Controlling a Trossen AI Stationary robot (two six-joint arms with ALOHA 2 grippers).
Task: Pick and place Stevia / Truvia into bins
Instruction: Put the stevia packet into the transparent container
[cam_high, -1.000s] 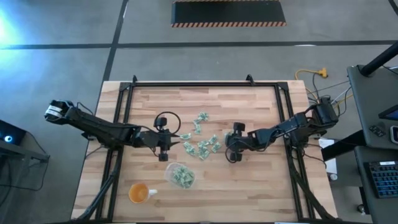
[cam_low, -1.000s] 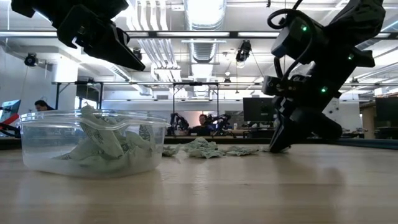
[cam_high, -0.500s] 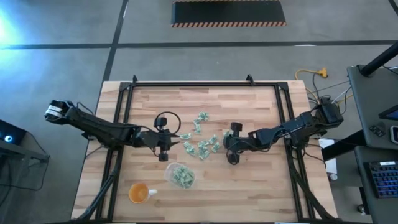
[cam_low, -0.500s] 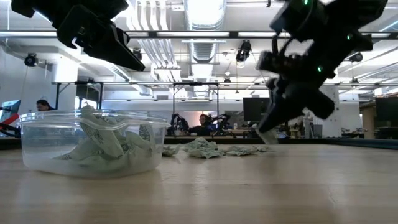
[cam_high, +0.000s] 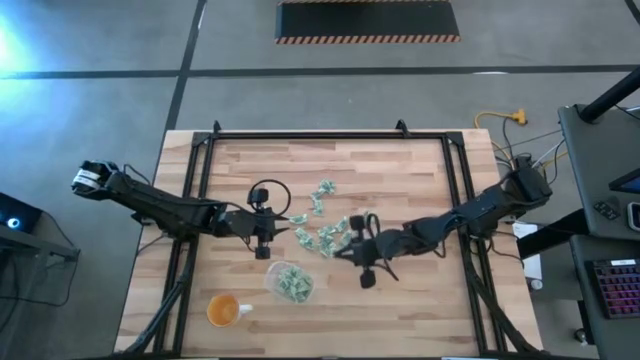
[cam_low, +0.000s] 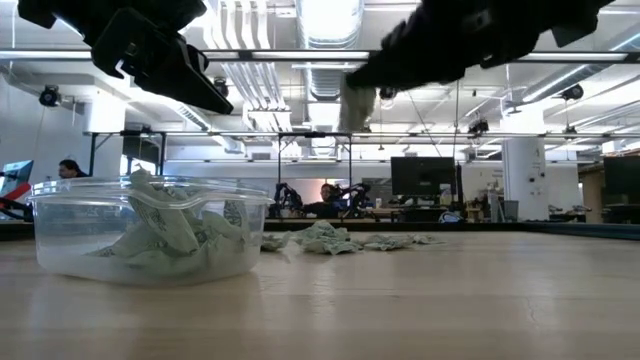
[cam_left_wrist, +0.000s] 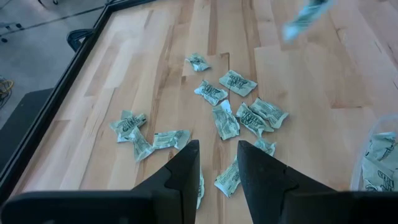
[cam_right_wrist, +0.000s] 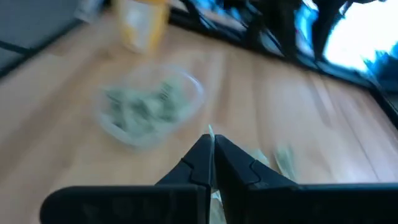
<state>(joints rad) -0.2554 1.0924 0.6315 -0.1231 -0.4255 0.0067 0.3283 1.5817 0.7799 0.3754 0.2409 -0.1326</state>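
Observation:
Several pale green Stevia packets (cam_high: 325, 228) lie loose on the wooden table's middle, also in the left wrist view (cam_left_wrist: 239, 118). The clear bin (cam_high: 289, 282) stands nearer the front edge with packets inside (cam_low: 150, 232). My right gripper (cam_high: 342, 248) hovers between the pile and the bin, shut on one packet (cam_low: 358, 105). My left gripper (cam_left_wrist: 217, 171) hangs open and empty above the pile's left edge (cam_high: 282, 222). My right gripper pinches one packet between its two fingertips (cam_right_wrist: 202, 155); a thin pale edge (cam_right_wrist: 210, 129) sticks out past them. The fingers slant slightly downward from the table's right. The packet's lower part (cam_low: 358, 112) hangs below the fingertips, lifted clear of the table.
An orange cup (cam_high: 222, 311) stands near the front left, beside the bin. A black metal frame (cam_high: 205, 150) runs along the table's left, far and right edges. Bare wood lies to the right of the pile.
My right gripper has risen off the table with one packet and swung toward the table's left and near edge, toward the bin. It has tipped from pointing steeply down to nearly level. The packet is now lifted clear.

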